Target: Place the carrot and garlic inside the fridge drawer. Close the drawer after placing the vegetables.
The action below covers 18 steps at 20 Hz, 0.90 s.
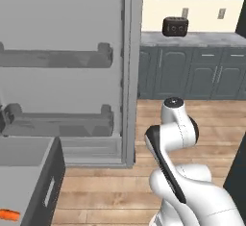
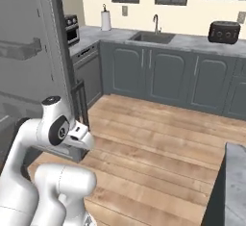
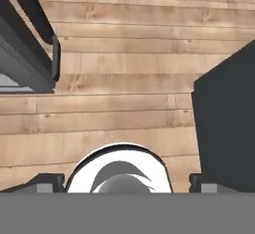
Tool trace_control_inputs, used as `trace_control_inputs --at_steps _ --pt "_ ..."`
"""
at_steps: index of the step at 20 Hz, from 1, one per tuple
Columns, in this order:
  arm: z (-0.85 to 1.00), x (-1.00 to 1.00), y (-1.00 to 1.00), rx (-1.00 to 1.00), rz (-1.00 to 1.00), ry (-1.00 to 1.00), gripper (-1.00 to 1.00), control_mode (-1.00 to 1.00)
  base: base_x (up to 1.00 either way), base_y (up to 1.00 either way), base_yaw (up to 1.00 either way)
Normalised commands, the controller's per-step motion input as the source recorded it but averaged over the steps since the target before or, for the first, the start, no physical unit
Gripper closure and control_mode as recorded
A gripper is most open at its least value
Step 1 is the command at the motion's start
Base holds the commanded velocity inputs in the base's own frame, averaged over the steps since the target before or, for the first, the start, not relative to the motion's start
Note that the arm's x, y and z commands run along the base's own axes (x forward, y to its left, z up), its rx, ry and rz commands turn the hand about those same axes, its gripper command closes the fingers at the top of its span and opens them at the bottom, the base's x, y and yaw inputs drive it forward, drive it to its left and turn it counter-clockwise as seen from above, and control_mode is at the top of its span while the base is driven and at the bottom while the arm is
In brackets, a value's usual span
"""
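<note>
My gripper (image 3: 127, 183) points down at the wooden floor; its two dark fingertips (image 3: 50, 181) stand far apart, open, with nothing between them. An orange elongated piece (image 1: 8, 214) lies at the bottom left edge of the left base view, cut off by the frame, on a light grey surface. I cannot tell whether it is the carrot. The garlic is out of view. My arm (image 1: 175, 138) is folded up over the floor, to the right of the fridge.
The open fridge door (image 1: 62, 76) with its shelf bins fills the left. A dark grey drawer (image 1: 50, 191) with a recessed handle juts out at lower left. A dark counter block (image 3: 226, 128) stands to the right. Cabinets, a sink (image 2: 149, 36) and a toaster (image 1: 175, 26) line the far wall.
</note>
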Motion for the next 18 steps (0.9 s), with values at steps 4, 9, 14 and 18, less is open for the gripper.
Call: trace_control_inputs --at_steps 4,9,14,18 --pt "0.00 0.00 0.00 0.00 0.00 0.00 -1.00 1.00 0.50 -0.94 -0.07" --pt "0.00 0.00 0.00 0.00 0.00 0.00 -1.00 1.00 0.87 -0.49 0.06" --pt "0.00 0.00 0.00 0.00 0.00 0.00 -1.00 1.00 1.00 0.00 0.24" --pt "0.00 0.00 0.00 0.00 0.00 0.00 -1.00 1.00 1.00 0.00 0.30"
